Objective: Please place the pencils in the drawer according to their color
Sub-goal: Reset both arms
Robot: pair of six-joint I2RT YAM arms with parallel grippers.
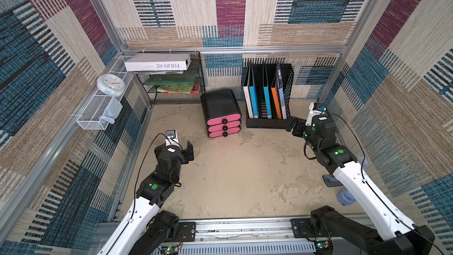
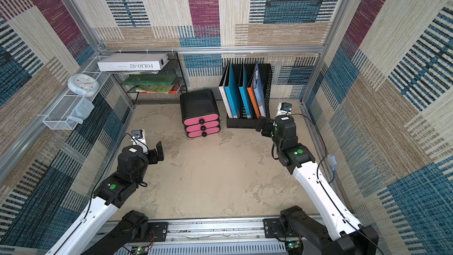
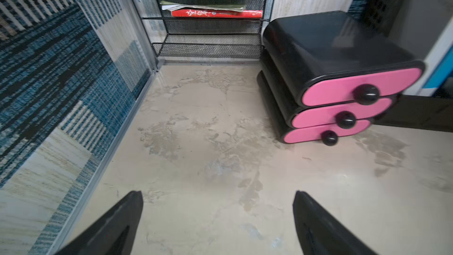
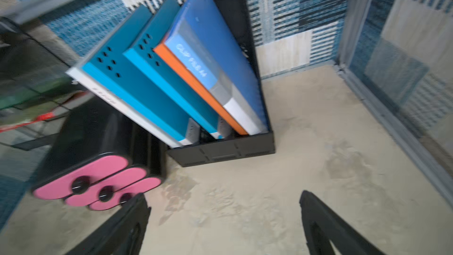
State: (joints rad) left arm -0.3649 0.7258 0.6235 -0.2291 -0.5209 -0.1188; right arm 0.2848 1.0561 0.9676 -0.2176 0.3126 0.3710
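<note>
the left gripper (image 3: 217,193) hangs wide open and empty above the desk (image 1: 232,180), near the left wall. the right gripper (image 4: 224,195) is spread open too, holding nothing, just beside the front corner of the black file holder (image 1: 267,121). the drawer (image 1: 221,109) sits at the back of the desk between that holder and a mesh rack (image 3: 210,50), its three pink fronts shut.

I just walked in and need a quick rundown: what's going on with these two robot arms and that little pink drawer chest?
Nothing is being handled right now. The left gripper and the right gripper both hang open and empty above the table, one on each side of the drawer chest. All three pink drawers are shut. No pencils show in any view, so they may be inside, but that cannot be seen.
</note>
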